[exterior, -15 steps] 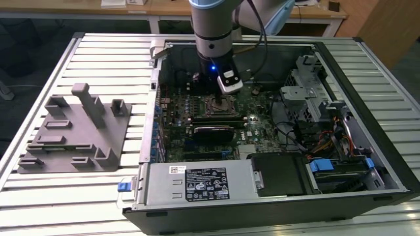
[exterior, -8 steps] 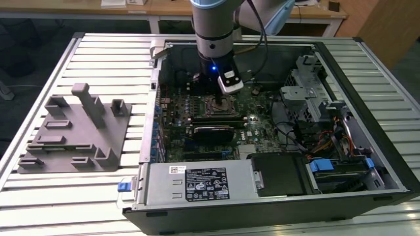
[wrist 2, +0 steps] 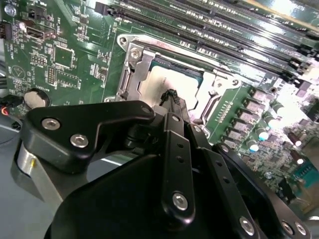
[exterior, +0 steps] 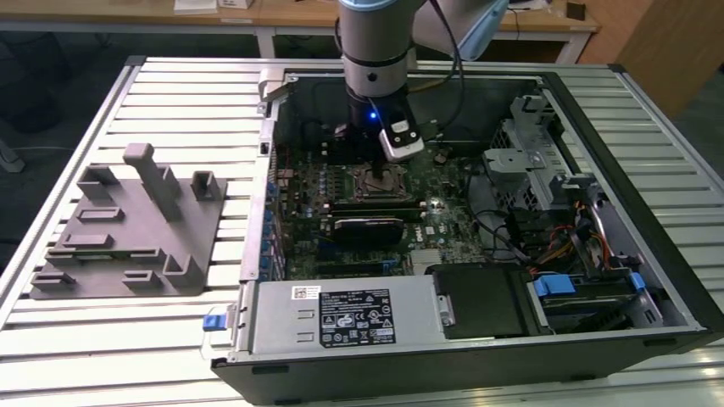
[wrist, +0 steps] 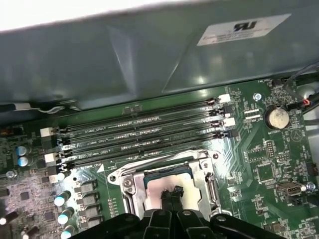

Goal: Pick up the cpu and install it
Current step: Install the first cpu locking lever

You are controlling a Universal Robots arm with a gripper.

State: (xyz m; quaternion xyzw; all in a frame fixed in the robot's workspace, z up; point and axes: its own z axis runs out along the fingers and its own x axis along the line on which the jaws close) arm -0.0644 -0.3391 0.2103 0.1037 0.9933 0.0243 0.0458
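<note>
The cpu point(wrist 2: 158, 81) is a flat silver-grey square lying inside the open metal socket frame point(wrist 2: 130, 67) on the green motherboard. In the first wrist view the cpu point(wrist: 158, 185) sits just below the memory slots. My gripper point(wrist 2: 172, 97) is directly over the chip's middle, with its two thin black fingertips point(wrist: 166, 195) pressed together; whether they touch the chip I cannot tell. In the exterior view the gripper point(exterior: 382, 170) reaches down into the computer case above the socket point(exterior: 385, 181).
A grey plastic block point(exterior: 130, 229) with slots and posts lies on the table at the exterior view's left. Inside the case point(exterior: 633, 280) are a black finned module point(exterior: 368, 227), memory slots point(wrist: 144, 134), a drive cage point(exterior: 531, 161), cables and a power supply point(exterior: 339, 318).
</note>
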